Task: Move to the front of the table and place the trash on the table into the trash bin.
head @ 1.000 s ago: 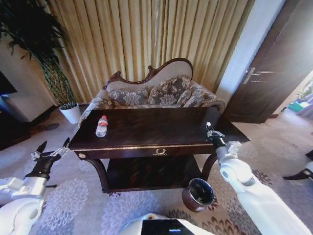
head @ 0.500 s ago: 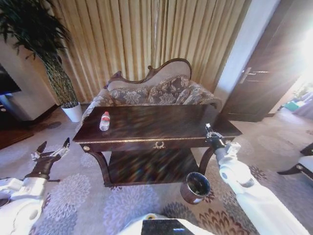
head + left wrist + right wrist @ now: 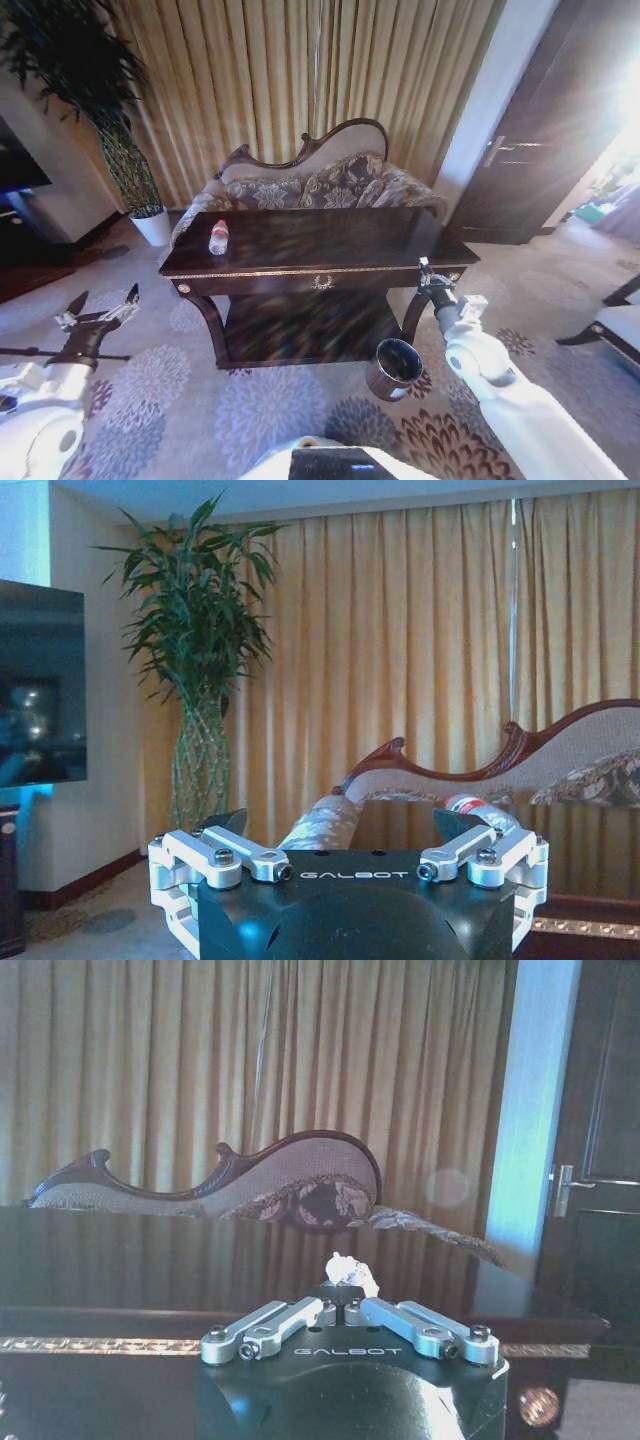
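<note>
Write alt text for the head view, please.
A dark wooden table stands before a patterned sofa, a plastic bottle lying near its left end. A trash bin sits by the right leg; the open left gripper and shut right gripper hover in front.

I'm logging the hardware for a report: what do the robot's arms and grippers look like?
Both arms are smooth, rounded white shells. The left gripper and right gripper have black bodies lettered GALBOT, silver bolted finger linkages and dark fingertips.
</note>
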`<state>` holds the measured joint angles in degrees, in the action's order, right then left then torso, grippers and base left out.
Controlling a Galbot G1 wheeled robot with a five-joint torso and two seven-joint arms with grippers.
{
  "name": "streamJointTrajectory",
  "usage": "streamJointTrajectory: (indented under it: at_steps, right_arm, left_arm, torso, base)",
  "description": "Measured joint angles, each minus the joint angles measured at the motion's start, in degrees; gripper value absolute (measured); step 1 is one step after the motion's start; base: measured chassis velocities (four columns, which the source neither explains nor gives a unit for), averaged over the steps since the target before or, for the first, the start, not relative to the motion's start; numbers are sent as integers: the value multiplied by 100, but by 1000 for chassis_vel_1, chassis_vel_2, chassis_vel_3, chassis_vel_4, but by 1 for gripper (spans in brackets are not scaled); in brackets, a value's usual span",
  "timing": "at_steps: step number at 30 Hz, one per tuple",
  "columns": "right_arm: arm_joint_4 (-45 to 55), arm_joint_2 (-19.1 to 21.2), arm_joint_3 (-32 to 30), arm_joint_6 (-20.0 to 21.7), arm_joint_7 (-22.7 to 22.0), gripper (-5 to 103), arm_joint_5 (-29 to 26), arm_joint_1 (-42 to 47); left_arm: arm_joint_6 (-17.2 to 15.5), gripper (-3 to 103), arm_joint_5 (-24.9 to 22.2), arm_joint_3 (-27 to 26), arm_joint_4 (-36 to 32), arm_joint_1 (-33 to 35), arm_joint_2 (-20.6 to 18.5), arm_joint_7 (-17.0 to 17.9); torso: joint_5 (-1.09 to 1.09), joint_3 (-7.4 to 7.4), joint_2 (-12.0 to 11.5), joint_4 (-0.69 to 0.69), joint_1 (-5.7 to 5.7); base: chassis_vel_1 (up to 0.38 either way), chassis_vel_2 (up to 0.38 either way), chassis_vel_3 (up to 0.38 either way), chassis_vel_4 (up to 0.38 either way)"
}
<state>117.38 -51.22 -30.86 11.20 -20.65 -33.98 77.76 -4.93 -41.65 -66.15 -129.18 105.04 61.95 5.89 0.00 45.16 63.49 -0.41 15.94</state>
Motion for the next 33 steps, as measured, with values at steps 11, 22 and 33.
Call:
streamJointTrajectory:
  at_steps: [11, 22, 33]
  right_arm:
    - [-140, -80, 267, 177, 5, 0, 72, 56]
    - [-2184, -224, 1345, 646, 75, 0, 46, -762]
    - [-4643, -651, 2093, 468, 607, 0, 703, -1951]
  left_arm:
    - [-43, 100, -1, 62, -60, 63, 44, 8]
    - [-61, 100, -13, 115, -159, 139, 74, -14]
    - [-52, 100, -9, 97, -382, 269, 184, -18]
  torso:
    - [0, -1, 1, 0, -1]
    - [2, 0, -1, 1, 1]
    - [1, 0, -1, 1, 1]
  base:
    - [39, -36, -39, 40]
    - [0, 0, 0, 0]
    - [0, 0, 0, 0]
